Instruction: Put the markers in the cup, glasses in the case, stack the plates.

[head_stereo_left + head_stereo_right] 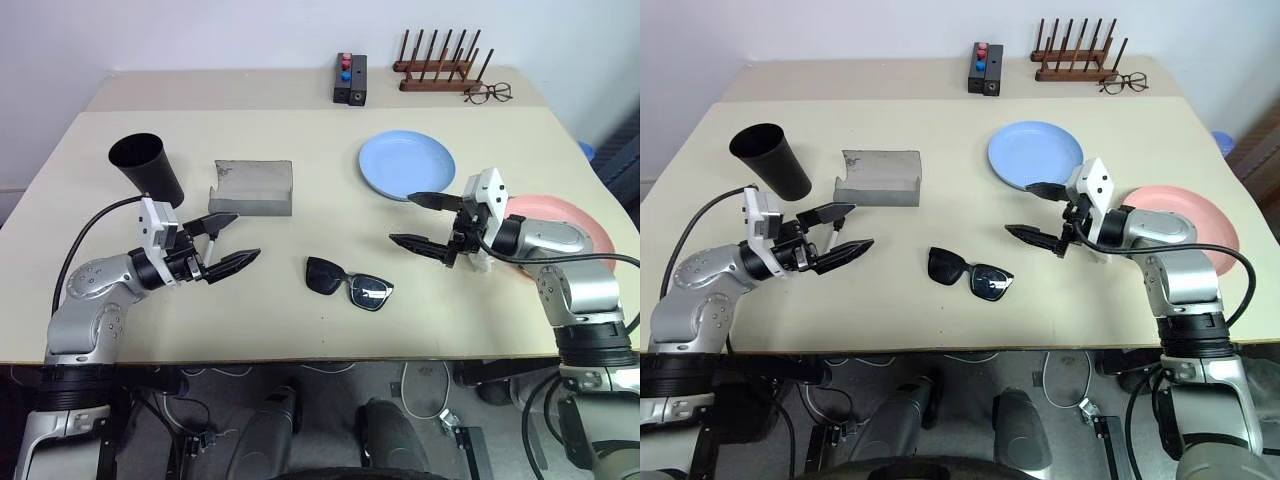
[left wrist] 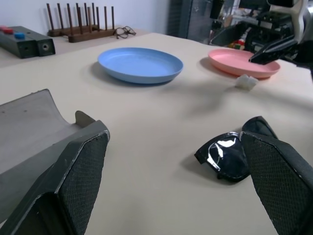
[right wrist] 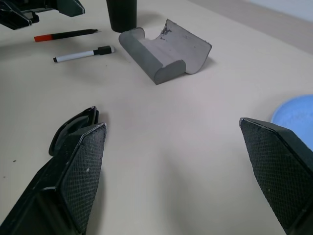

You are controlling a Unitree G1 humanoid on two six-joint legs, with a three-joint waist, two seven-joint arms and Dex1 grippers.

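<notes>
Both the left gripper [image 1: 228, 241] and right gripper [image 1: 421, 220] hang released, empty. Black-framed dark-lensed sunglasses [image 1: 348, 282] lie near the desk's [image 1: 320, 150] front edge, midway between them; grey felt case [image 1: 252, 187] sits behind. Best pinch the bridge, keeping lenses clear.

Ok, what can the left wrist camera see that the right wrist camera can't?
Left wrist camera's extras: the round salmon-pink plastic plate, the wooden peg rack, the thin-framed clear spectacles and the small black box with red and blue buttons.
Right wrist camera's extras: two slim markers and the tall black plastic cup.
Both: the grey felt-like case, the round light blue plastic plate, and probably the black-framed sunglasses, which look like the dark shape behind a finger in the right wrist view.
</notes>
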